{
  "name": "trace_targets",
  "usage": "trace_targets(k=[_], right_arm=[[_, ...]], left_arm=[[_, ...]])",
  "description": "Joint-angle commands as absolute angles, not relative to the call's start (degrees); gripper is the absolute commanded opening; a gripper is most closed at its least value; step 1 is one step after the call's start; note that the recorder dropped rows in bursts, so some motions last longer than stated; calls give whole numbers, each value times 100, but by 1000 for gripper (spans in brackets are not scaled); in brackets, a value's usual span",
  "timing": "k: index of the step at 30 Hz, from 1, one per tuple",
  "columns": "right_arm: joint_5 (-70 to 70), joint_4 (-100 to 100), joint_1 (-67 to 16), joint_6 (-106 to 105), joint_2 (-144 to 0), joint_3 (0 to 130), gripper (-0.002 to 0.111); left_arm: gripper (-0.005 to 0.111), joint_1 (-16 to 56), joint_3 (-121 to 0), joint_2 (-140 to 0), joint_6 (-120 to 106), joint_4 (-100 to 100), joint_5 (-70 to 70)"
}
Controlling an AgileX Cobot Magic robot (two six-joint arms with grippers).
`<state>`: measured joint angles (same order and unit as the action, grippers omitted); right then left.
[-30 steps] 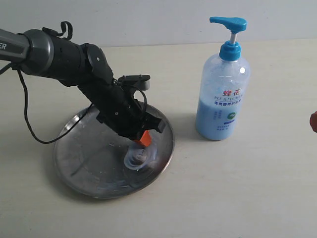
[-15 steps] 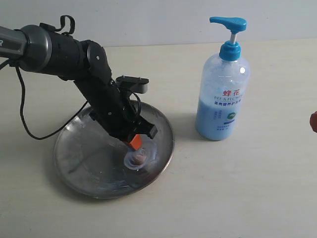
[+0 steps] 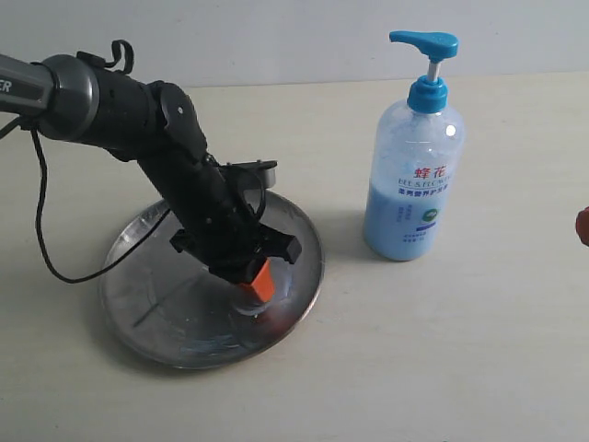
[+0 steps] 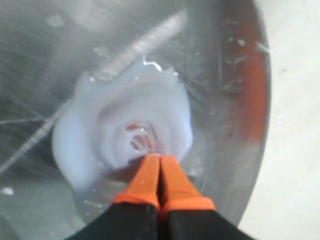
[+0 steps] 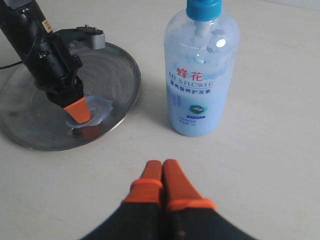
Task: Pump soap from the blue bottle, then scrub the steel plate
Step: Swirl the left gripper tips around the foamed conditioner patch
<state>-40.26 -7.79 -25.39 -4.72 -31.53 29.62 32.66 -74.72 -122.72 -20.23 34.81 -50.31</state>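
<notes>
The steel plate [image 3: 147, 295] lies on the table at the left. A light blue blob of soap [image 4: 125, 120] sits on its right part, smeared into rings. My left gripper [image 3: 259, 284] is shut, its orange fingertips [image 4: 160, 160] pressed down into the soap [image 5: 100, 107] with nothing between them. The blue bottle [image 3: 412, 175] stands upright to the right of the plate [image 5: 120, 75], pump head up. My right gripper [image 5: 162, 167] is shut and empty above bare table in front of the bottle [image 5: 200, 75]; in the exterior view only its orange tip [image 3: 583, 226] shows at the right edge.
A black cable [image 3: 46, 221] loops from the left arm [image 3: 110, 110] down past the plate's left rim. A pale wall runs behind the beige table [image 3: 442, 350].
The left gripper has slid across the plate toward its near right part, spreading the soap. The bottle and the right gripper have not moved.
</notes>
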Motion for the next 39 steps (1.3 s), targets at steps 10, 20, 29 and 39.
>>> trace_targets(k=[10,20,29,39], right_arm=[[-3947,-813,-2534,-495,-3137,2937,0],[-3947,-813,-2534,-495,-3137,2937,0],[-3947,-813,-2534,-495,-3137,2937,0],[-3947,-836,-2534,-495,-3137,2937,0]], left_arm=[[0,3276,-7409,-12360,-2574,4650,-3920],[0,3276,-7409,-12372,-1908,3041,-3819],[0,3276,-7409,-12372,-1292,1785,-5186],[0,3327,-7409,-12372,-1859,3892,-4902]])
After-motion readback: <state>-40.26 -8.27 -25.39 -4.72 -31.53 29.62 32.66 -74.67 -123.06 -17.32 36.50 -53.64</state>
